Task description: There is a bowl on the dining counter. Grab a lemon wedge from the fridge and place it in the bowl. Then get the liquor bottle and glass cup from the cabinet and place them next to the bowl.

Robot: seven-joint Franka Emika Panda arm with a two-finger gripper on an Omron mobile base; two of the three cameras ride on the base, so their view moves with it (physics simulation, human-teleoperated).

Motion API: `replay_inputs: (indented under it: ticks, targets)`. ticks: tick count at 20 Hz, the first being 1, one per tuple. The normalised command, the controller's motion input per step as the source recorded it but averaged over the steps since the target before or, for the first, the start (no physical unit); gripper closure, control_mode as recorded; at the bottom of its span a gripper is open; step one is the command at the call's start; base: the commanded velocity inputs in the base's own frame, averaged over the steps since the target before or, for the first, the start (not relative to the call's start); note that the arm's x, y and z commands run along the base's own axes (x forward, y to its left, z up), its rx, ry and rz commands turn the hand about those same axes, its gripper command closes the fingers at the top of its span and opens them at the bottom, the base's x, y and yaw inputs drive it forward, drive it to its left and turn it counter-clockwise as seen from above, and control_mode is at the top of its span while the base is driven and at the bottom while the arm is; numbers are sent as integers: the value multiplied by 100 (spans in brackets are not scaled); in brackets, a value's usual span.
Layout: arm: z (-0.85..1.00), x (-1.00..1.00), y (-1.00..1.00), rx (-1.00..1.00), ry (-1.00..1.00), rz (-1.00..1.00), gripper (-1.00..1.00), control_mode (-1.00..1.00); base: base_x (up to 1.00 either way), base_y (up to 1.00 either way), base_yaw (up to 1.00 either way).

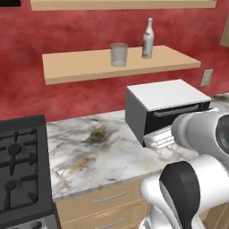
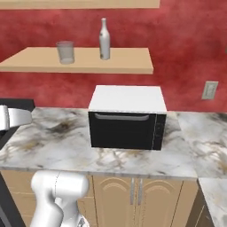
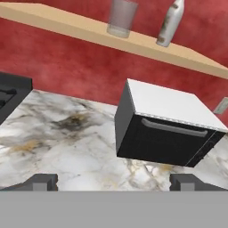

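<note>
The liquor bottle [image 1: 148,39] and glass cup [image 1: 119,54] are seen standing upright and apart on the cabinet shelf [image 1: 80,66] against the red wall, in the upper middle of the left base view. The gripper [image 3: 113,181] is held high in front of the marble table [image 3: 67,147], its fingers [image 3: 42,181] spread wide and empty, at the bottom of the hand view. A microwave [image 2: 127,117] sits below the shelf. The hand is best raised clear of the microwave and levelled with the shelf, the bottle then approached from the front at its rounded body, away from the cup.
</note>
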Motion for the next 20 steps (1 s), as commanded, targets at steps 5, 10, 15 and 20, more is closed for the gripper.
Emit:
replay_inputs:
  ticks: [5,10,15,20]
  targets:
    - [0,0,0,0,0,0,-100,100,-1,-41,20]
    - [0,0,0,0,0,0,-100,100,8,-51,29]
    - [0,0,0,0,0,0,-100,100,15,-63,27]
    - [0,0,0,0,0,0,-100,100,42,-55,20]
